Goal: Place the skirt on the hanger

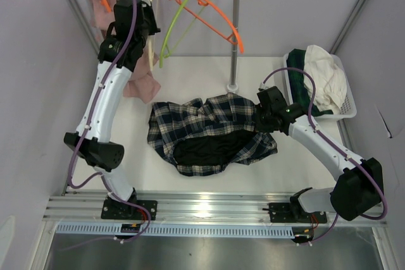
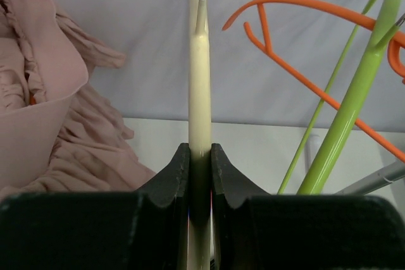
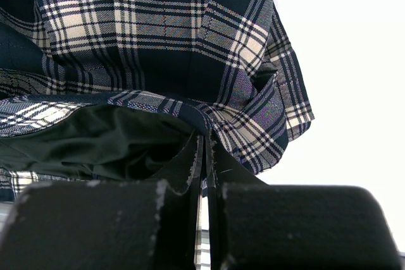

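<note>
Table (image 1: 142, 175), white, one: directly under the skirt (image 1: 202, 128).

Rack (image 1: 235, 36), one, grey rail on a single upright post: behind the skirt, post foot just past its far edge.

Arms, two, white with black joints: left arm (image 1: 104, 102) raised to the rail, left of the skirt; right arm (image 1: 316, 137) low, reaching in from the right of the skirt.

Skirt, one, navy plaid with pale lines, black lining exposed at its near side: crumpled on the table, not yet on any hanger.

Basket (image 1: 347, 102), white plastic, one: right of the skirt, a little apart. Contents two: white garment (image 1: 326, 74), dark green garment (image 1: 296, 74).

Pink garment (image 1: 101, 4), one: hung from the rail, behind and left of the skirt.

Hangers, four, all on the rail behind the skirt: cream hanger (image 2: 199, 86), one; green hanger (image 2: 345, 124), one; orange hangers (image 1: 215, 14), two, the leftmost under the pink garment.

Left gripper (image 2: 200, 150): jaws nearly closed, clamped on the cream hanger's flat body, high behind the skirt's left corner.

Right gripper (image 3: 204, 147): jaws pressed together, pinching the skirt's right edge.
</note>
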Controlling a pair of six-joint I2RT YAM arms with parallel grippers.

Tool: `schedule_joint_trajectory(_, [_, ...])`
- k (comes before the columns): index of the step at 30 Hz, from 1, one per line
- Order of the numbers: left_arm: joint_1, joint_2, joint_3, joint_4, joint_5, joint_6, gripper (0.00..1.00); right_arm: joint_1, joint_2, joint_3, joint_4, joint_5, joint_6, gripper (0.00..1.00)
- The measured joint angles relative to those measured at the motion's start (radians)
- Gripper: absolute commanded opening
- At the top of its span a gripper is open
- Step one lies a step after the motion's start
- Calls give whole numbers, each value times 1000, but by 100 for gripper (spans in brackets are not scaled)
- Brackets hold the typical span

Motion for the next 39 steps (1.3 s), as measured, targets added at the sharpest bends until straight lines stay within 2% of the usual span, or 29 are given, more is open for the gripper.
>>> schedule_joint_trajectory(13, [3, -161, -150, 64, 69, 37, 0, -2, 0, -6, 2, -5, 0, 0])
schedule_joint_trajectory(18, [3, -192, -116, 63, 121, 52, 0, -2, 0, -6, 3, -5, 0, 0])
schedule_joint_trajectory(27, [3, -243, -104, -34, 221, 53, 0, -3, 0, -6, 3, -6, 0, 0])
schedule_joint_trajectory(39, [3, -366, -74, -161, 256, 62, 0, -6, 1, -6, 6, -6, -7, 0])
